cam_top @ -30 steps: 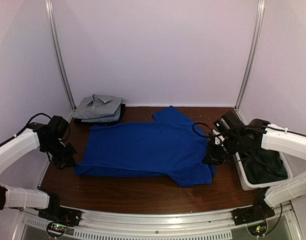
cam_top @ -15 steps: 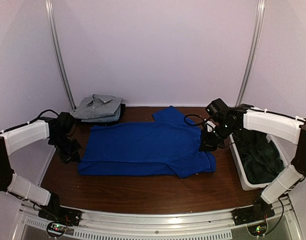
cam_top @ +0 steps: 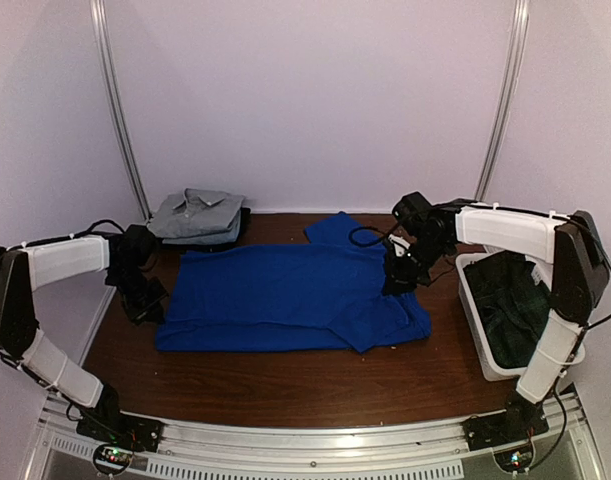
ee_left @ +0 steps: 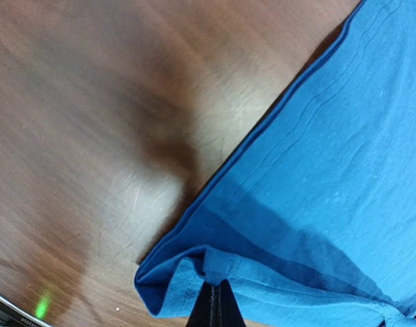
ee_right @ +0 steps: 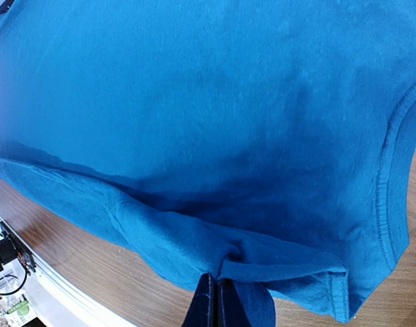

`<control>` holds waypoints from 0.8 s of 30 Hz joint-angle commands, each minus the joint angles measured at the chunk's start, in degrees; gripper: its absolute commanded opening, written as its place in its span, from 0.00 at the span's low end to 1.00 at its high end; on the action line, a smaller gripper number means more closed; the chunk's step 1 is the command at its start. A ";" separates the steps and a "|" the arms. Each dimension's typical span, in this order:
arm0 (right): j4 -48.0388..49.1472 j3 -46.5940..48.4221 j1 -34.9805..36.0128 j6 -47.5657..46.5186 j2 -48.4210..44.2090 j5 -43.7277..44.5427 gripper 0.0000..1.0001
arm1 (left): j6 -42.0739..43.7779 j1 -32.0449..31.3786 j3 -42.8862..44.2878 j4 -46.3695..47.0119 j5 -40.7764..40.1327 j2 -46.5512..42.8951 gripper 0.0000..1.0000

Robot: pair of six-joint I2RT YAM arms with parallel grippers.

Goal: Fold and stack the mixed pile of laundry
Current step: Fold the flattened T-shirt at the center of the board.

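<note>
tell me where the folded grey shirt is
In the top view, the folded grey shirt lies at the table's far left corner, just behind the spread blue shirt.

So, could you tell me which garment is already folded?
The grey collared shirt, far left; the blue shirt lies spread, the dark garment crumpled in the bin.
</note>
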 commanded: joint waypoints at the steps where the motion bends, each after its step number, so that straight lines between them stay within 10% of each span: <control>1: -0.67 2.30 -1.80 -2.28 1.00 0.07 0.00 | 1.67 0.70 3.57 2.23 -1.57 2.43 0.00; 22: 0.06 6.77 -3.79 -4.14 8.05 -2.27 0.00 | 5.97 2.11 6.97 5.39 0.27 10.81 0.00; 24: -0.41 7.41 -4.20 -4.30 8.29 -2.39 0.13 | 7.37 2.07 8.38 5.28 1.04 12.12 0.00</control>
